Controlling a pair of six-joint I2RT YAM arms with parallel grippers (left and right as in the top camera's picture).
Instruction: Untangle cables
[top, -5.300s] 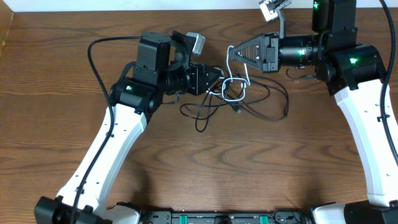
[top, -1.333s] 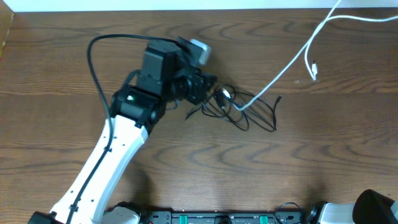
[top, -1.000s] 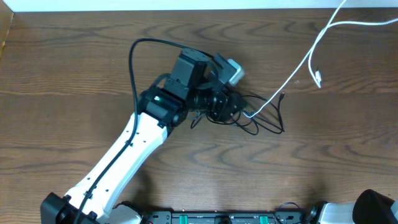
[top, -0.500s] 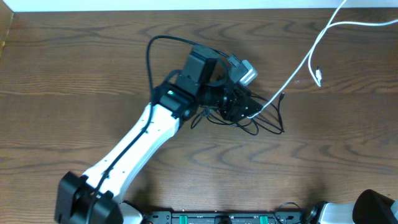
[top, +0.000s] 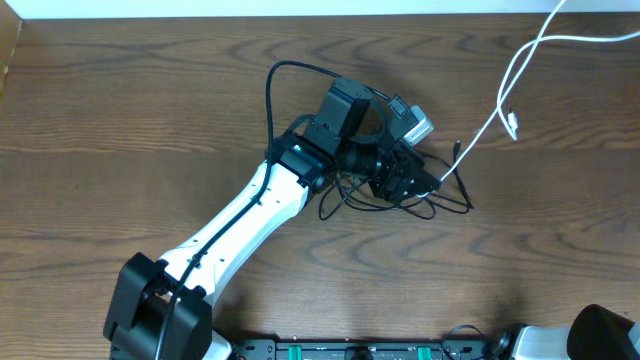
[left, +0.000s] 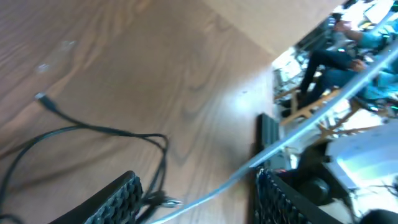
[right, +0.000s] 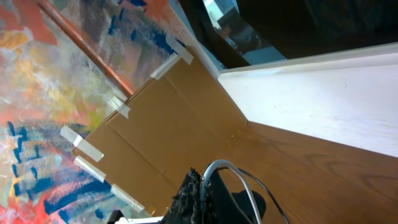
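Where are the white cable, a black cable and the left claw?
white cable (top: 470, 144), overhead view, on its straight slanting stretch.
black cable (left: 118, 131), left wrist view, on the middle of the strand.
left claw (top: 428, 182), overhead view, midway between its fingertips.

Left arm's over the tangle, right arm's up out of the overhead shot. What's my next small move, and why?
Probably nudge the left gripper down onto the thin black cables and close, pinning them. Its jaws stand open astride the thin white cable, which runs from the tangle up toward the right gripper, shut on it; with the black strands anchored, a pull should slide it free.
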